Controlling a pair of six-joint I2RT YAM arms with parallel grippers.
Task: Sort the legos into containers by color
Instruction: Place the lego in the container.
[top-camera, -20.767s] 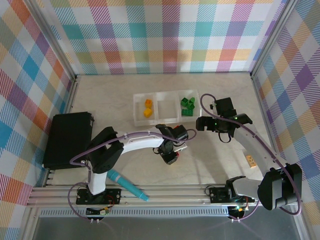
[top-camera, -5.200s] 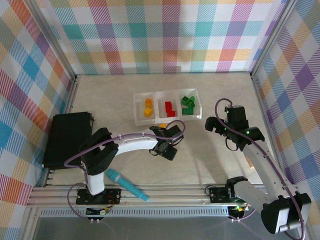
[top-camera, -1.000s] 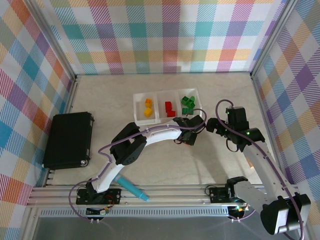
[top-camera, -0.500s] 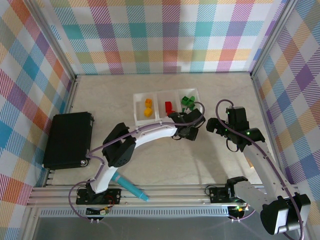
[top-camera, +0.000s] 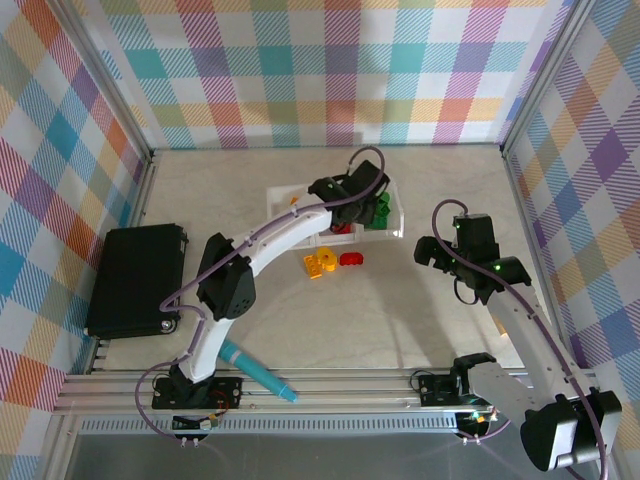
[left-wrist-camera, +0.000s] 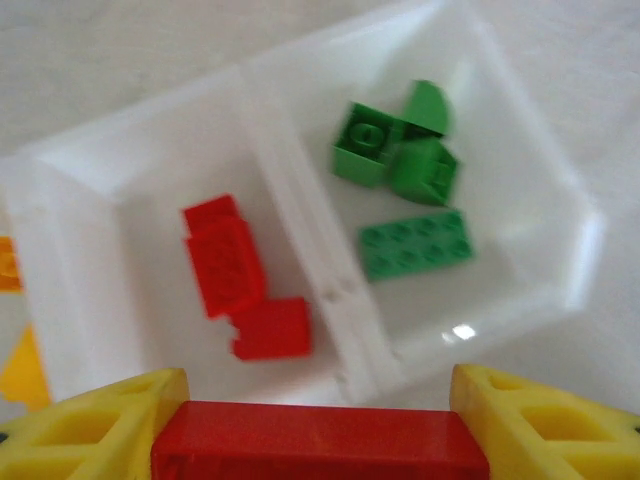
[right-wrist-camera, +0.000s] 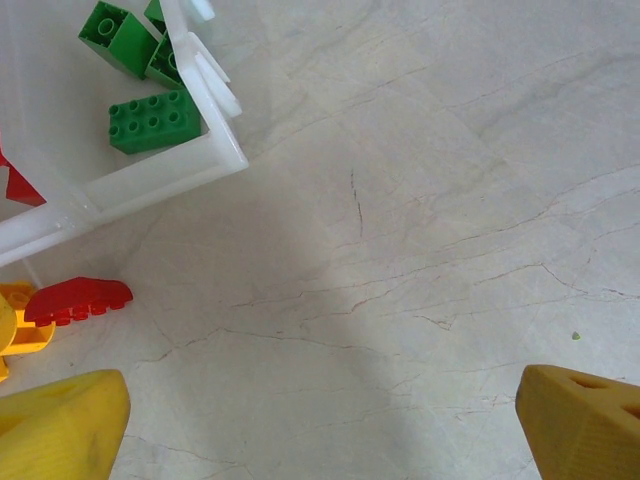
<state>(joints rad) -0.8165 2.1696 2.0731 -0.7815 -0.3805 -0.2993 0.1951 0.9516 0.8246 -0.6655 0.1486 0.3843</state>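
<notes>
One red brick (left-wrist-camera: 318, 445) sits pinched in left jaws over the tray (left-wrist-camera: 300, 215); right jaws spread wide.

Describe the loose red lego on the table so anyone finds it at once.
On the table, find the clear tray at back centre. Just before its near rim, the low red lego lies right of the yellow-orange legos; it is the only red one on the tabletop.

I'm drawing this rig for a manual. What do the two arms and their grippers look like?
The left arm and right arm have white links, black joint housings and a looping purple cable each. The left gripper and right gripper have yellow, wedge-shaped fingers. Small green lights glow on the right arm.
</notes>
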